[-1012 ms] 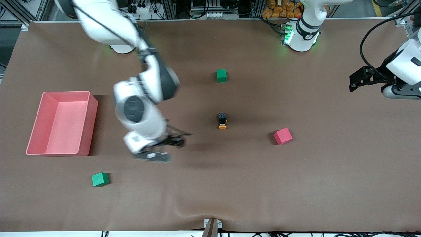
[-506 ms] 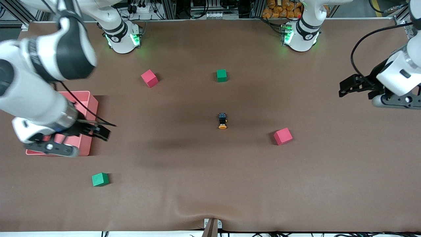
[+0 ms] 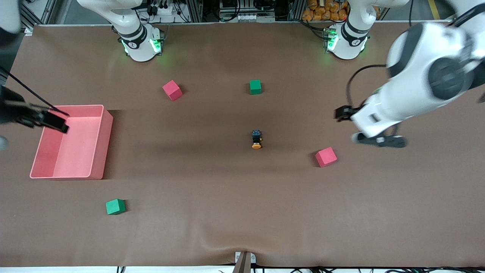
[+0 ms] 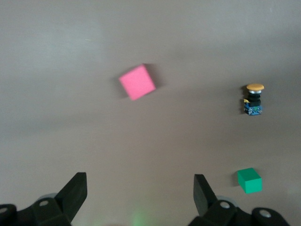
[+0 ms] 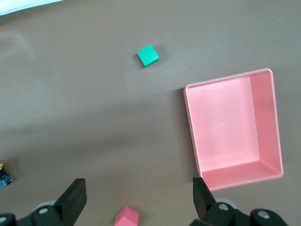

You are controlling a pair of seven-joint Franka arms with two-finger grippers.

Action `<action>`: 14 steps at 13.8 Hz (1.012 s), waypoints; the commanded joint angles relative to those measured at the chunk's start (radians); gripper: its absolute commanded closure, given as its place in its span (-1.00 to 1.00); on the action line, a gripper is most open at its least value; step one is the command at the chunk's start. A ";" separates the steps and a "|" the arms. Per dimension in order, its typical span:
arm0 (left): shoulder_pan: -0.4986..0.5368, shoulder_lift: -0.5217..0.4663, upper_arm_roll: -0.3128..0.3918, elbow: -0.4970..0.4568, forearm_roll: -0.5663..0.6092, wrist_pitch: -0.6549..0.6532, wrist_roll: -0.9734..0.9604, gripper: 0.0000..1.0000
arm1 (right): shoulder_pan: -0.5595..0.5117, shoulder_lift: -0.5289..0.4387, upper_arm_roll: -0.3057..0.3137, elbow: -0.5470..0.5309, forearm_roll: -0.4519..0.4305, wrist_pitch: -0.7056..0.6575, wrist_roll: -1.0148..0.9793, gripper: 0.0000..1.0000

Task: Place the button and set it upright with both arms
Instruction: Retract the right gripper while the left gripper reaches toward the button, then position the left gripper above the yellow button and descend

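The button (image 3: 256,139) lies on its side mid-table, orange cap nearer to the front camera, bluish end farther from it. It also shows in the left wrist view (image 4: 254,99) and at the edge of the right wrist view (image 5: 3,176). My left gripper (image 3: 339,113) is open and empty, up in the air toward the left arm's end, close to a red cube (image 3: 326,156); it also shows in its wrist view (image 4: 139,190). My right gripper (image 3: 60,125) is open and empty over the pink bin's (image 3: 102,144) rim; it also shows in its wrist view (image 5: 138,197).
A second red cube (image 3: 172,90) and a green cube (image 3: 255,87) lie nearer the arms' bases. Another green cube (image 3: 115,206) lies nearer to the front camera than the bin. The brown mat has a wrinkle at its front edge (image 3: 227,242).
My right arm has swung from the middle of the table out over the pink bin. My left arm has come in from the table's end toward the red cube. The button has not moved.
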State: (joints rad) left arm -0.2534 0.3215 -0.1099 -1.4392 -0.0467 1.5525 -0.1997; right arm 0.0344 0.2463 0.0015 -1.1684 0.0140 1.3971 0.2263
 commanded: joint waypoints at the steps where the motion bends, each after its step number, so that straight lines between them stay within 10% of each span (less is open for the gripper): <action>1: -0.064 0.137 0.002 0.101 -0.018 0.012 -0.009 -1.00 | -0.021 -0.195 0.021 -0.242 0.017 0.060 0.004 -1.00; 6: -0.208 0.312 0.001 0.158 -0.054 0.184 -0.265 -1.00 | -0.028 -0.332 0.025 -0.444 0.020 0.126 0.004 -1.00; 14: -0.285 0.448 0.006 0.204 -0.133 0.265 -0.377 -1.00 | -0.033 -0.259 0.021 -0.257 0.015 0.109 0.001 -1.00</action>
State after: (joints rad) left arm -0.5255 0.7398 -0.1141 -1.2661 -0.1608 1.8157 -0.5531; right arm 0.0295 -0.0406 0.0069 -1.4808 0.0170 1.5285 0.2274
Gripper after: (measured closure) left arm 0.000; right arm 0.000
